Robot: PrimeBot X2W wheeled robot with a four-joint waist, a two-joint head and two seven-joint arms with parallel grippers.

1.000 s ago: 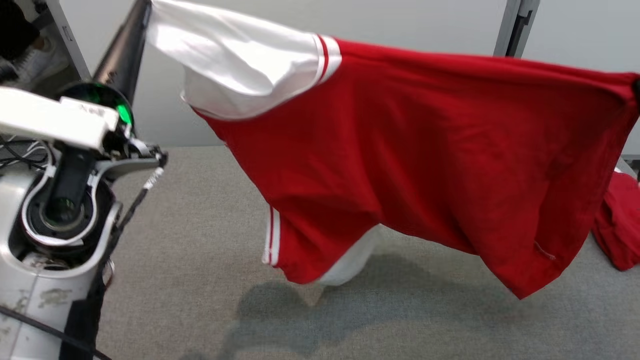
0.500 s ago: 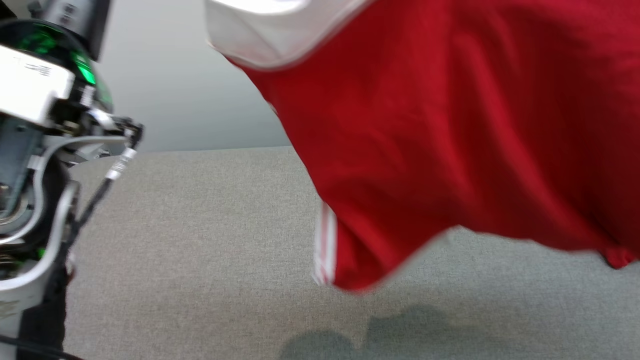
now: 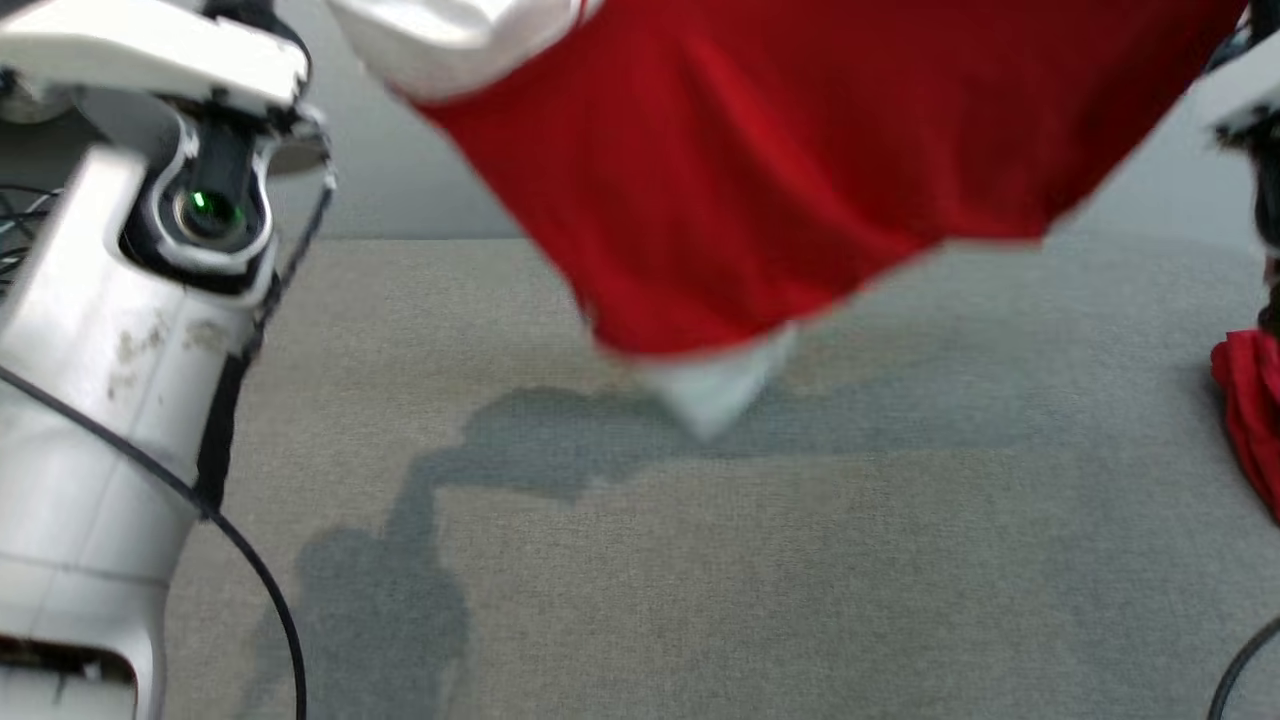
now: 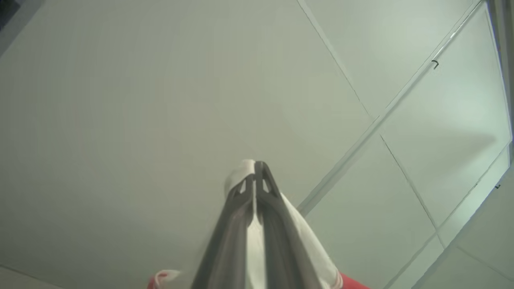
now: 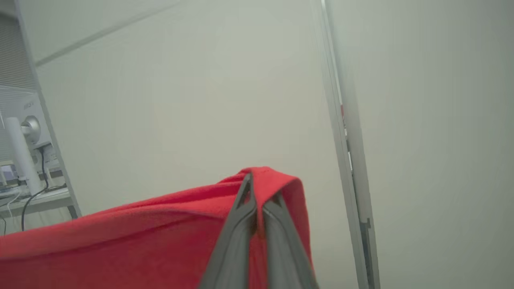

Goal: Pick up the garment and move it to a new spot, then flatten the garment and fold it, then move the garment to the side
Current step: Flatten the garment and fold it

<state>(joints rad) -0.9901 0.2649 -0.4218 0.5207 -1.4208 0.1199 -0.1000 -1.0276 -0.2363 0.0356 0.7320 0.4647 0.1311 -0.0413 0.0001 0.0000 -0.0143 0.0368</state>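
The garment (image 3: 780, 170) is a red shirt with white sleeves, hanging in the air above the grey table (image 3: 700, 580); its lower white tip dangles just over the cloth surface. My left gripper (image 4: 255, 170) is shut on the white sleeve fabric (image 4: 309, 245), fingers pointing up at the wall. My right gripper (image 5: 251, 180) is shut on a red edge of the garment (image 5: 140, 245), also raised high. In the head view my left arm (image 3: 130, 330) stands at the left and part of my right arm (image 3: 1255, 110) shows at the far right.
Another red cloth (image 3: 1250, 420) lies at the table's right edge. A black cable (image 3: 250, 570) hangs by my left arm. A pale wall stands behind the table. A desk with a monitor (image 5: 28, 132) is off to one side in the right wrist view.
The head camera has shifted. The garment has been lifted higher, so its upper part is now out of the frame's top, and its hem swings above the table.
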